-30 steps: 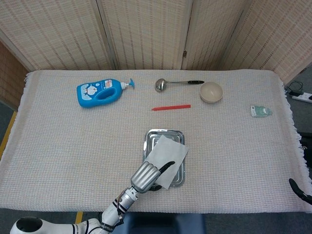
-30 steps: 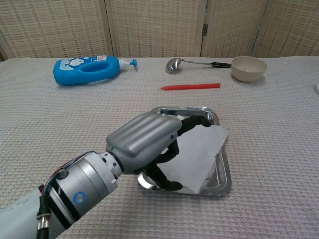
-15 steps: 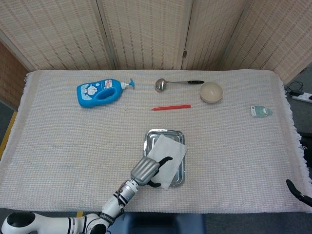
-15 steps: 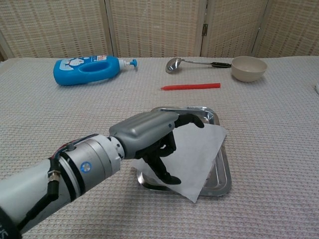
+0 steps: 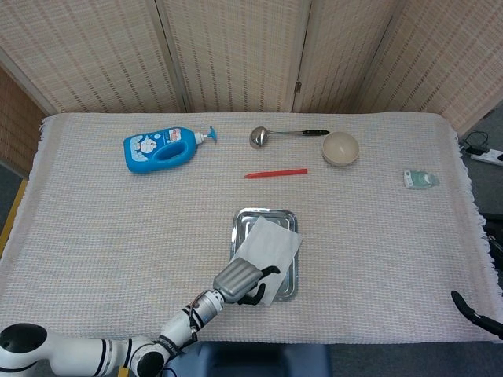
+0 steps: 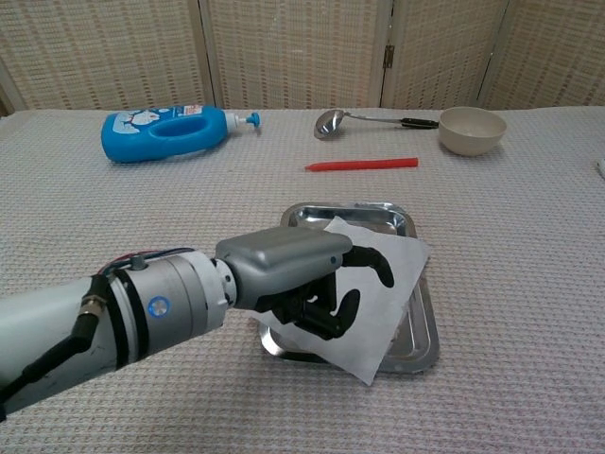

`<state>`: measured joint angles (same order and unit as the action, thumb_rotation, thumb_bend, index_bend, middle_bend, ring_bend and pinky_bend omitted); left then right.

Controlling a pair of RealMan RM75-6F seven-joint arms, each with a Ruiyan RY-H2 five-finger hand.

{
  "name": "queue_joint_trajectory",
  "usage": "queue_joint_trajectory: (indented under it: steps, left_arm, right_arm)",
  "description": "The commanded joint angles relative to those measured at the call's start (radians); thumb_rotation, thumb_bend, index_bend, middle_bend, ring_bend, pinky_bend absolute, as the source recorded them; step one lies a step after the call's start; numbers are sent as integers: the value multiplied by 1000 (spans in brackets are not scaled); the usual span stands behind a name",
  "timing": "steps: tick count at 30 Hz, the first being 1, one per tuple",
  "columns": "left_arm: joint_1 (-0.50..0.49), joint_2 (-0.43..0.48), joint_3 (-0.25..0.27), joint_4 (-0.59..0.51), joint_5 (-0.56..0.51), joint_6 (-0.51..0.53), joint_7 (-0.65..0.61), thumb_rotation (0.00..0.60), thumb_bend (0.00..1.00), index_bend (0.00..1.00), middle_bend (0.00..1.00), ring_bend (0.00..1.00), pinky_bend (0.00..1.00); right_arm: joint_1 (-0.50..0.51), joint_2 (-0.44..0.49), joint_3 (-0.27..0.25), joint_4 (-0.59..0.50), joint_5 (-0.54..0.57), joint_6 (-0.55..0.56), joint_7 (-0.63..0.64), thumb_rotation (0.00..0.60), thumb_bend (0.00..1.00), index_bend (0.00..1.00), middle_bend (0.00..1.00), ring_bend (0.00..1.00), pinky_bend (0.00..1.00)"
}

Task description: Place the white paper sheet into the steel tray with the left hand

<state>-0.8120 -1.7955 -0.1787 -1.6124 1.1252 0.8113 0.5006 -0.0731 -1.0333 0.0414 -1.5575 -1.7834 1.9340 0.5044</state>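
The white paper sheet point(image 6: 378, 288) lies tilted across the steel tray point(image 6: 383, 219), covering most of its floor, with its near corner hanging over the tray's front rim and its right corner over the right rim. The tray sits near the middle of the bench point(image 5: 102, 236), toward its front edge. The left hand point(image 6: 302, 274) hovers at the tray's near-left corner, its dark fingers point(image 6: 373, 260) loosely curled and apart above the sheet, gripping nothing. At the bench's front-right edge the head view shows only a dark tip of the right hand point(image 5: 471, 312), too little to tell how its fingers lie. Farther back lie a red stick point(image 5: 275, 173), a steel ladle point(image 5: 271, 135), a beige bowl point(image 5: 340, 148) and a blue bottle point(image 5: 161, 148). A small pale-green packet point(image 5: 420, 179) rests far right.
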Motion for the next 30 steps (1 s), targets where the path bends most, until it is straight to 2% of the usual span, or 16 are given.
queue_joint_trajectory:
  steps: [1, 9, 21, 30]
  left_arm:
    - [-27, -32, -8, 48, 0, -3, -7, 369, 805, 243, 1000, 1000, 1000]
    - [-87, -75, -49, 153, -15, -38, -69, 368, 817, 244, 1000, 1000, 1000]
    - [-169, -171, -52, 365, 2, -106, -161, 361, 828, 228, 1000, 1000, 1000]
    - [-188, -197, -53, 455, 46, -108, -246, 359, 830, 231, 1000, 1000, 1000]
  right_arm:
    - [3, 0, -4, 0, -4, -6, -2, 600, 325, 0, 0, 0, 0]
    - [10, 6, -1, 3, 18, -22, 21, 600, 325, 0, 0, 0, 0]
    - [16, 6, -2, 1, 34, -47, 12, 600, 325, 0, 0, 0, 0]
    - [25, 9, 7, 4, 60, -68, 31, 600, 325, 0, 0, 0, 0]
